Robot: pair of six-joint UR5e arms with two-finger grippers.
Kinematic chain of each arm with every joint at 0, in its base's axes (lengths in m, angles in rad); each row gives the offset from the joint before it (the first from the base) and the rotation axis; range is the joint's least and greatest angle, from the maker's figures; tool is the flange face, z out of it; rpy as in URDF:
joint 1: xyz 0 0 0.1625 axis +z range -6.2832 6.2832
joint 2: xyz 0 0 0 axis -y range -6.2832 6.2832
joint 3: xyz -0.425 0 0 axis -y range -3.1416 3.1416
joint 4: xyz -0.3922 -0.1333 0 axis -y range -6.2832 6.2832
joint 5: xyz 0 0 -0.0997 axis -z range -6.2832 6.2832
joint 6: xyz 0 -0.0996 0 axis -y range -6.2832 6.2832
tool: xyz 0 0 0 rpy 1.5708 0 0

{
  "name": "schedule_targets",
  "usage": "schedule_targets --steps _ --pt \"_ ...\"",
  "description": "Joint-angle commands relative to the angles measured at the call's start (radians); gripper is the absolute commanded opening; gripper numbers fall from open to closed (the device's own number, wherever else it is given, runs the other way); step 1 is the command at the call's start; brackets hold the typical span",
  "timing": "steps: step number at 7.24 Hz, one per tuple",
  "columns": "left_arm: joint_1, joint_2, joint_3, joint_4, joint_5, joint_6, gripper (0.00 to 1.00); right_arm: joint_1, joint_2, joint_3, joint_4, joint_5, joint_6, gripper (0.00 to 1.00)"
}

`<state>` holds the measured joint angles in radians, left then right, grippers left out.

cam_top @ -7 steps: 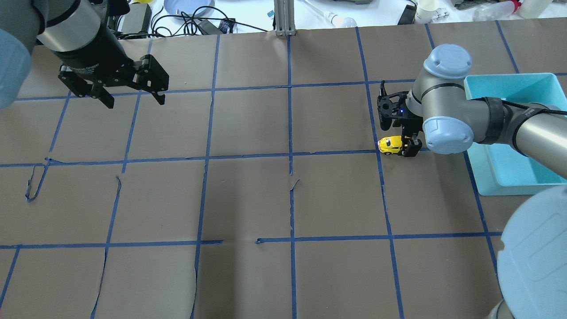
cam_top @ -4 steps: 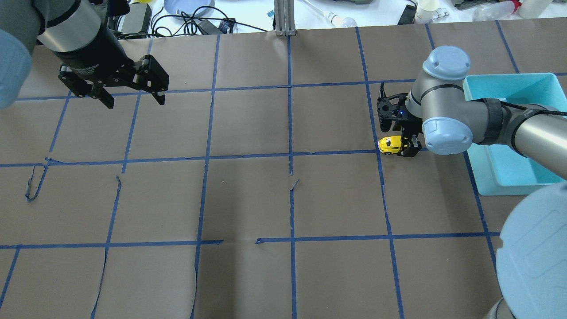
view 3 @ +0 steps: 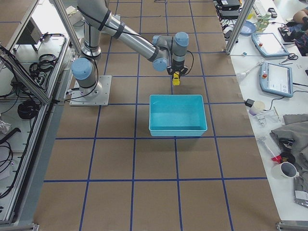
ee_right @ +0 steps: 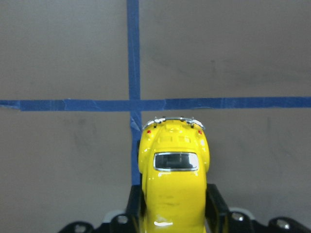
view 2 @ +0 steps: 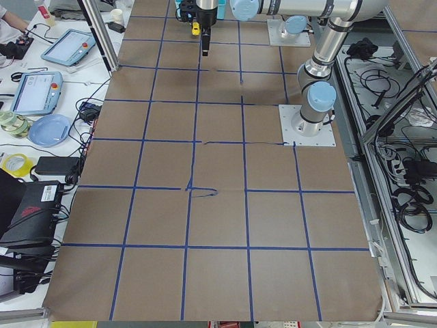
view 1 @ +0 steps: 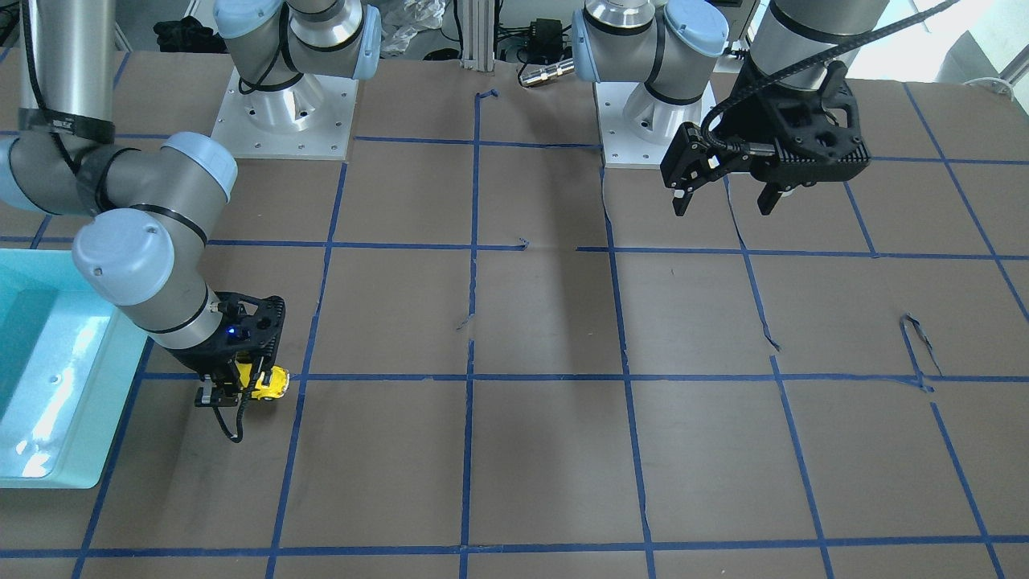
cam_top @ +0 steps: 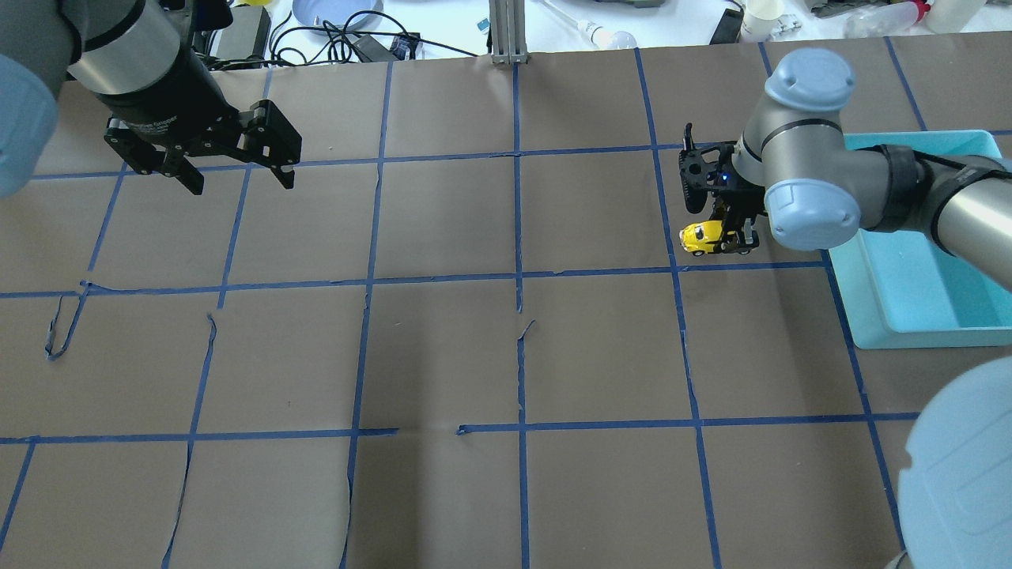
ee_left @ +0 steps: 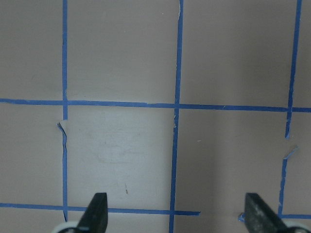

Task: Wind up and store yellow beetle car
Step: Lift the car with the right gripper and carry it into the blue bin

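In the front-facing view the right pincer (view 1: 239, 388) is clamped on the small glossy yellow beetle toy car (view 1: 272, 383). The car sits well toward the table's right-hand end, roughly midway between the robot's edge and the operators' edge. The shallow turquoise plastic bin (view 1: 80, 450) stands just beside it, nearer that end. The left pincer (view 1: 723, 201) hangs spread apart and empty, high over the other half about midway between those two edges. It is probably parked there so that it does not get in the way.

From overhead the car (cam_top: 702, 236) sticks out of the right pincer (cam_top: 731, 237) toward the table's middle, close to a blue tape line. The bin (cam_top: 909, 340) lies behind the arm, and the left pincer (cam_top: 241, 182) is well apart from both.

The exterior left view shows only a speck of yellow (view 2: 196, 29) under the far arm.

In the exterior right view the car (view 3: 176, 79) hangs just past the bin's (view 3: 175, 132) far wall. Its wheels are off the table.

The left wrist camera sees bare brown paper and tape between wide-apart fingertips (ee_left: 97, 211).

The right wrist camera shows the fingers (ee_right: 214, 204) pressing on the car's (ee_right: 173, 179) flanks, with the tail-light end pointing away. Gripping by the sides likely leaves the wheels free to roll along the table for winding, and a bin this close keeps the storing move short.
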<state>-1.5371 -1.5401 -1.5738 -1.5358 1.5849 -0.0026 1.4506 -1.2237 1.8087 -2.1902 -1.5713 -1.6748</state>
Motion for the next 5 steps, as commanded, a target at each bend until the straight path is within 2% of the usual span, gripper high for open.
schedule_targets --steps 1,3,5 --pt "0.0 0.002 0.0 0.0 0.001 0.006 1.0 -0.05 -0.04 -0.077 0.052 -0.048 0.026 0.0" --pt "0.002 0.002 -0.002 0.0 0.001 0.006 1.0 -0.21 -0.048 -0.1 0.043 -0.038 -0.061 0.0" --pt "0.002 0.003 -0.002 0.0 0.001 0.009 1.0 -0.358 -0.043 -0.104 0.04 0.008 -0.288 0.0"
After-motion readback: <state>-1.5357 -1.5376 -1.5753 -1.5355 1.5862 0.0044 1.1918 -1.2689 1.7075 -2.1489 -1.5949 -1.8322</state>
